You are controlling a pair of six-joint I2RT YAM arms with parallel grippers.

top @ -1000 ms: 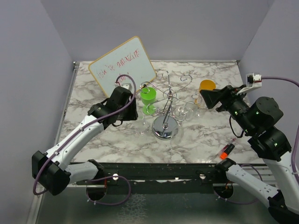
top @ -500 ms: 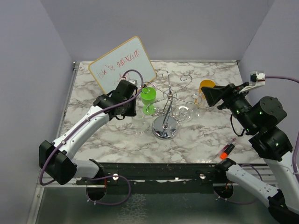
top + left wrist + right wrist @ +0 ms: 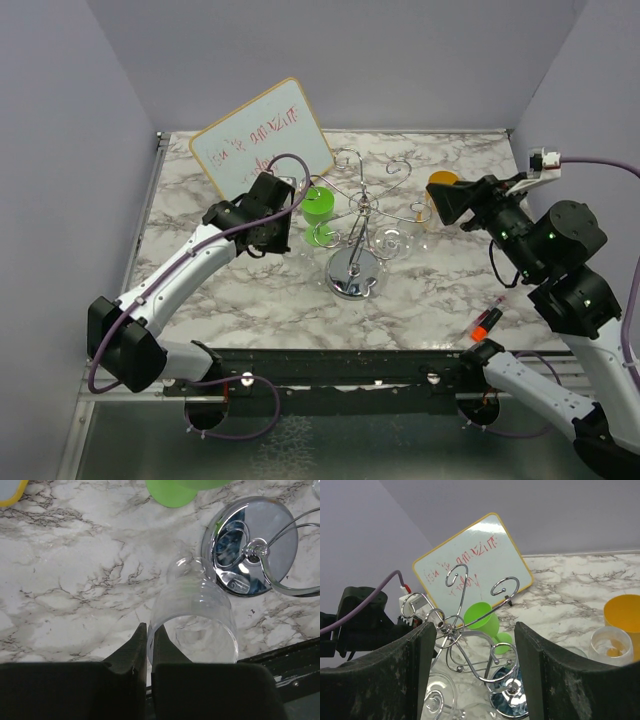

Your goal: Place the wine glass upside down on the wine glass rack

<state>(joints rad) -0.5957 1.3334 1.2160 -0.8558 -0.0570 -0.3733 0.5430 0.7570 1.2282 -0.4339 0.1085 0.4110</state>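
left fingers clamped on wine glass rim (beside wine glass rack base) | right fingers apart, empty

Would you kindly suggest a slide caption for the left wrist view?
Left gripper pinches the wine glass by its rim, beside the wine glass rack.

Your left gripper, jaws apart a second ago, is now closed, pinching the rim wall of the clear wine glass beside the mirrored base of the wine glass rack. Your left arm has kept its wrist beside the green goblet. Your right gripper has edged slightly toward the back wall. Whether the glass has left the marble cannot be told.
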